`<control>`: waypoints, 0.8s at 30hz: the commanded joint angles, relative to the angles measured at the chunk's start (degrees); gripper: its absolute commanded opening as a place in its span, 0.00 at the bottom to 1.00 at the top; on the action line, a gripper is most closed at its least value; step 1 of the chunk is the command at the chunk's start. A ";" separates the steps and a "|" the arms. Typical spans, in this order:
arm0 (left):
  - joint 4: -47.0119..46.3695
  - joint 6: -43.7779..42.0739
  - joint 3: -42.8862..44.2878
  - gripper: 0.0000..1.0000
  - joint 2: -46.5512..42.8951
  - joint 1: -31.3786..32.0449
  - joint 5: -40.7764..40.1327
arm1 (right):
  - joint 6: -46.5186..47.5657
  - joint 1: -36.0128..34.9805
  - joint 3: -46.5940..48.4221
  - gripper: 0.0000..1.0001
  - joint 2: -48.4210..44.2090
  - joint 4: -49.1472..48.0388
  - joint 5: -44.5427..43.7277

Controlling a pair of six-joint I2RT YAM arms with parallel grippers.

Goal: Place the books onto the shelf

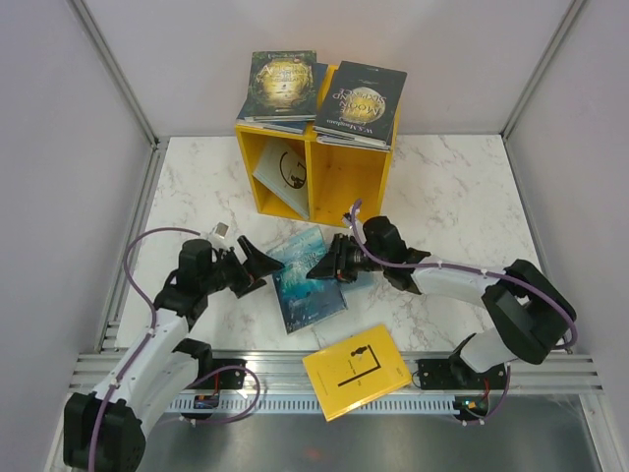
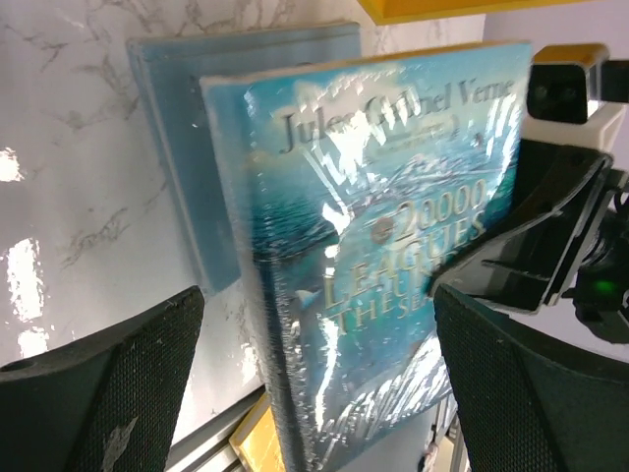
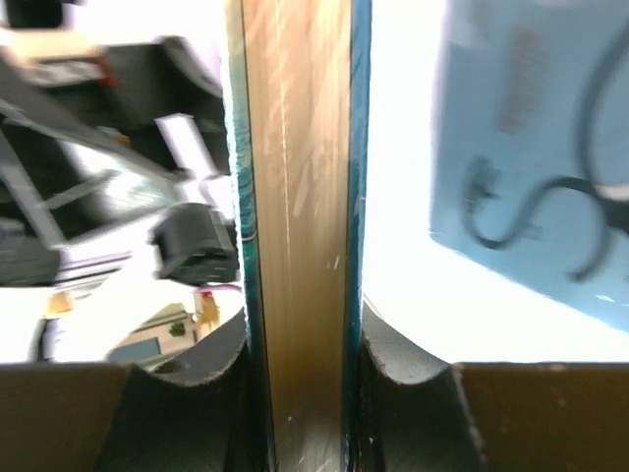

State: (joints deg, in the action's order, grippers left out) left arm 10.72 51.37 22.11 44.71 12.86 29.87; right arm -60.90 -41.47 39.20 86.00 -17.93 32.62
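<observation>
A teal book (image 1: 307,285) lies in the middle of the table, partly over a light blue book (image 1: 295,244). My right gripper (image 1: 332,265) is shut on the teal book's right edge. In the right wrist view its page edge (image 3: 300,197) stands between both pads (image 3: 398,364). My left gripper (image 1: 251,264) is open just left of the teal book (image 2: 393,246), not touching it. The yellow shelf (image 1: 344,177) stands behind, with a pale book (image 1: 278,169) in its left compartment. A dark green-gold book (image 1: 280,87) and a black book (image 1: 359,101) lie on top. A yellow book (image 1: 356,369) rests at the near edge.
White walls enclose the marble table on three sides. A metal rail (image 1: 550,369) with both arm bases runs along the near edge, and the yellow book overhangs it. The right gripper's body (image 2: 550,226) sits close to my left gripper's right finger (image 2: 531,383).
</observation>
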 commanded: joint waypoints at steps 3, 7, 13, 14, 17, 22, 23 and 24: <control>-3.33 0.38 -2.24 1.00 -4.44 -0.56 7.12 | -8.87 -0.10 4.31 0.00 -6.54 -13.76 3.41; -14.31 9.17 -3.91 0.99 -9.45 -1.00 10.73 | -16.69 -0.10 1.59 0.00 -7.94 -24.32 5.26; -36.07 19.36 -5.49 0.85 -7.27 -1.26 18.72 | -20.13 -0.63 0.18 0.00 -10.76 -29.79 6.58; -40.04 23.03 -5.93 0.79 -6.14 -1.17 19.95 | -20.22 -0.71 -0.17 0.00 -11.02 -29.88 6.58; -51.83 27.81 -5.85 0.57 -4.28 -1.17 24.52 | -20.40 -1.15 -1.05 0.00 -11.64 -30.58 5.97; -45.30 23.27 -0.41 0.08 -4.10 -0.65 31.30 | -20.48 -1.77 -0.62 0.00 -10.50 -31.81 4.91; -43.61 22.29 0.12 0.02 -4.36 -0.56 31.74 | -20.31 -1.86 0.08 0.00 -10.06 -31.90 4.91; -42.46 21.49 0.56 0.02 -5.15 -0.47 32.35 | -20.22 -2.12 0.52 0.00 -9.28 -31.99 4.82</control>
State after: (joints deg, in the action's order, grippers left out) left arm -29.82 76.88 18.87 41.25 11.53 53.19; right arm -78.06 -42.61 36.69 76.93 -42.54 37.93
